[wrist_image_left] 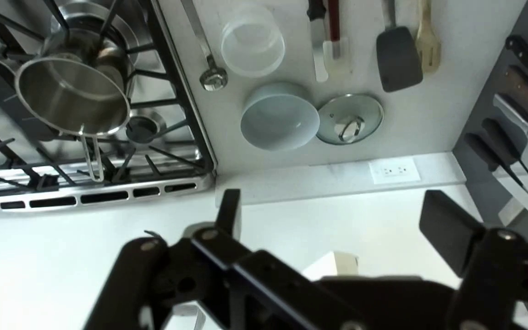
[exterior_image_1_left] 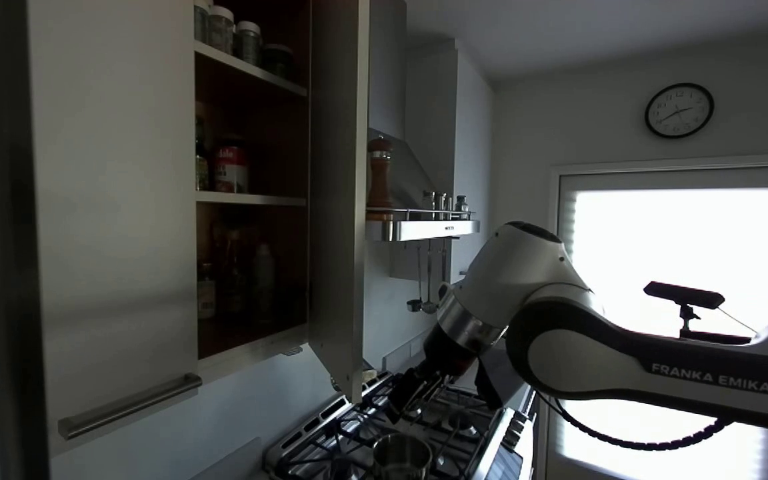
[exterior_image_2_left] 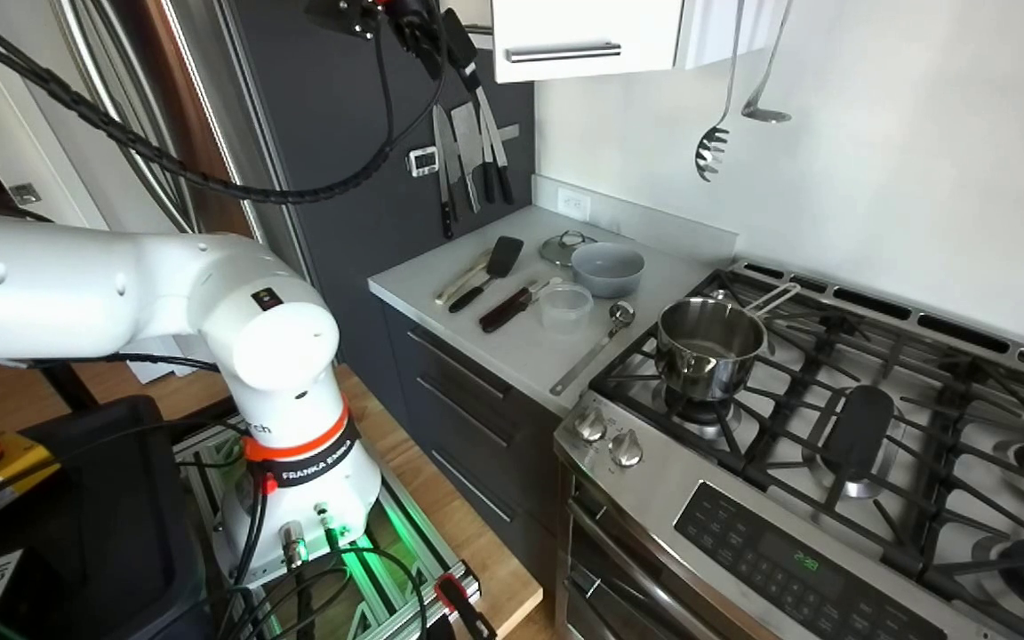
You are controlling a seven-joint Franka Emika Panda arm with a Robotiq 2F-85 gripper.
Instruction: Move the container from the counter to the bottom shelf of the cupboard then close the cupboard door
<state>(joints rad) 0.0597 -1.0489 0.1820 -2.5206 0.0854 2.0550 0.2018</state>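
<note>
The container, a small clear plastic tub [exterior_image_2_left: 565, 308], stands on the pale counter [exterior_image_2_left: 521, 357]; it also shows in the wrist view [wrist_image_left: 253, 43]. My gripper [wrist_image_left: 332, 201] is wide open with nothing between its fingers. It is raised above the counter, apart from the container, and shows in both exterior views [exterior_image_1_left: 405, 400] [exterior_image_2_left: 416, 34]. The cupboard [exterior_image_1_left: 251, 207] is open. Its door [exterior_image_1_left: 339, 200] stands swung out, and its outer face with the bar handle shows in an exterior view [exterior_image_2_left: 565, 22]. The dark bottom shelf [exterior_image_1_left: 224, 340] holds several bottles, dimly lit.
A grey bowl [exterior_image_2_left: 608, 269], a glass lid [exterior_image_2_left: 567, 247], a measuring spoon [exterior_image_2_left: 592, 351] and a black spatula [exterior_image_2_left: 494, 267] lie near the container. A steel pot [exterior_image_2_left: 709, 347] sits on the hob [exterior_image_2_left: 832, 427]. Knives [exterior_image_2_left: 472, 142] hang on the side wall. The open door projects near the arm.
</note>
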